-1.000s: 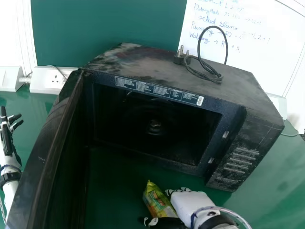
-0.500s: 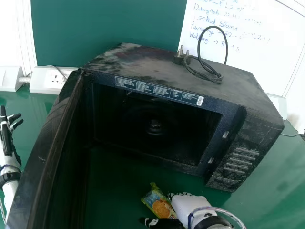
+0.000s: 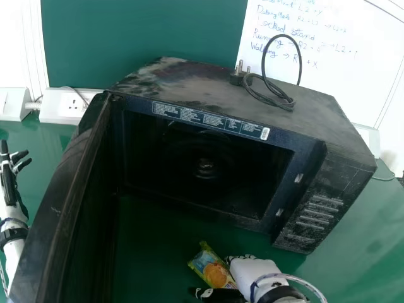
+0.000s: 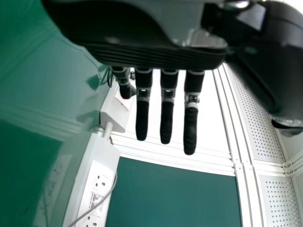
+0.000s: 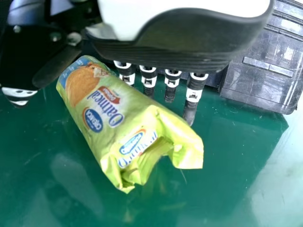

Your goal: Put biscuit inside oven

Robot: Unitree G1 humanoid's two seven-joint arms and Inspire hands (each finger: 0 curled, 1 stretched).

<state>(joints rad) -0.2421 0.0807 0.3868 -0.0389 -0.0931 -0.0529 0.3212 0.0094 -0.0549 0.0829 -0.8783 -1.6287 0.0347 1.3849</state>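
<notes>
The biscuit packet [image 3: 212,266], yellow-green with a biscuit picture, lies on the green table before the black oven [image 3: 208,170], whose door [image 3: 60,208] stands open at the left. My right hand [image 3: 250,271] is just right of the packet, thumb near the packet's lower end. In the right wrist view the packet [image 5: 111,118] lies between the thumb and the fairly straight fingers of my right hand [image 5: 165,45], partly under the palm; contact is unclear. My left hand [image 3: 9,177] is beyond the door at the far left, fingers straight; in the left wrist view my left hand [image 4: 166,106] holds nothing.
A power cable with its plug [image 3: 273,91] rests on the oven's top. White socket strips [image 3: 68,106] run along the back of the table [image 3: 344,268]. A whiteboard [image 3: 341,57] stands behind. The open door rises between my left arm and the oven's front.
The packet has turned, its top now leaning left and its biscuit picture facing up. My right hand has shifted slightly right and down over the last half second. My left hand has not moved.
</notes>
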